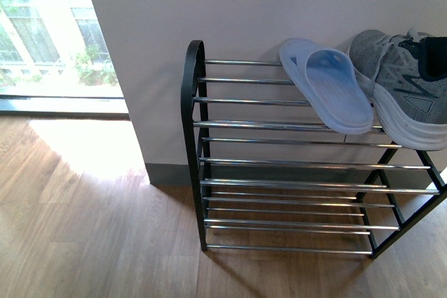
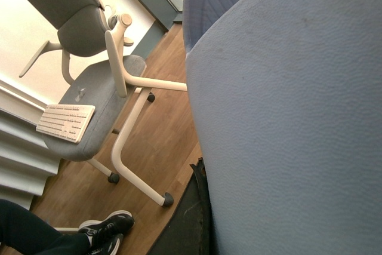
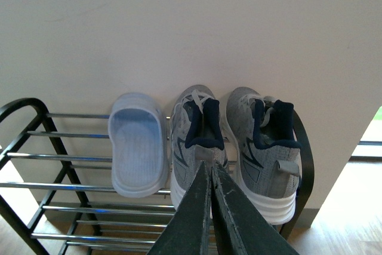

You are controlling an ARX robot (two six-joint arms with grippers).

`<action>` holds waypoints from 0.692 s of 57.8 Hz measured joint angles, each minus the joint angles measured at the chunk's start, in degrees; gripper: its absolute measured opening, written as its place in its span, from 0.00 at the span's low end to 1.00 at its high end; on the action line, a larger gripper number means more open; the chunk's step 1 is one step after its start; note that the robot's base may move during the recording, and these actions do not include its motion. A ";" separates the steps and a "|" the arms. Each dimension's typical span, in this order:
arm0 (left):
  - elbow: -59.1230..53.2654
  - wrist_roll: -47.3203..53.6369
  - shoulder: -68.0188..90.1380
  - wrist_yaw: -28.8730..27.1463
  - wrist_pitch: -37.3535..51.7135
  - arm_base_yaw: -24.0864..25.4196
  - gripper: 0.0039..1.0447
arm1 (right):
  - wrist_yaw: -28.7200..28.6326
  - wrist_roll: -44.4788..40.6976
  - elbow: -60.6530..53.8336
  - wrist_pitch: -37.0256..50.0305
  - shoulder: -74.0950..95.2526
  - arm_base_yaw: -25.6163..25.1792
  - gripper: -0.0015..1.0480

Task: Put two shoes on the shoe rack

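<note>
Dark tapered claw (image 3: 212,174) fingers (scuffed edges).

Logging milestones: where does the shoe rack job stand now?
Done: both grey sneakers sit side by side on the shoe rack's top tier, one blue slide beside them. In hand: a pale blue slide fills the left wrist view. Right gripper is shut, empty. Left: racking that slide.

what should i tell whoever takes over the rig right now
Right gripper: shut, empty, just in front of the sneakers.
Left gripper: not seen itself; the left wrist view is filled by a pale blue slide, apparently held.
Rack: top tier holds one slide, left sneaker and right sneaker, side by side.
Done: both sneakers and one slide placed.
Left: probably set the second slide beside the first.
</note>
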 joint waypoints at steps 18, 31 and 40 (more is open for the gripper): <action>0.00 0.00 0.00 0.00 0.00 0.00 0.02 | -0.11 0.00 -3.80 -7.32 -11.98 -0.02 0.02; 0.00 0.00 0.00 0.00 0.00 0.00 0.02 | -0.11 0.00 -3.87 -15.30 -20.63 -0.02 0.02; 0.00 0.00 0.00 0.00 0.00 0.00 0.02 | -0.09 0.00 -3.87 -19.56 -25.16 -0.02 0.02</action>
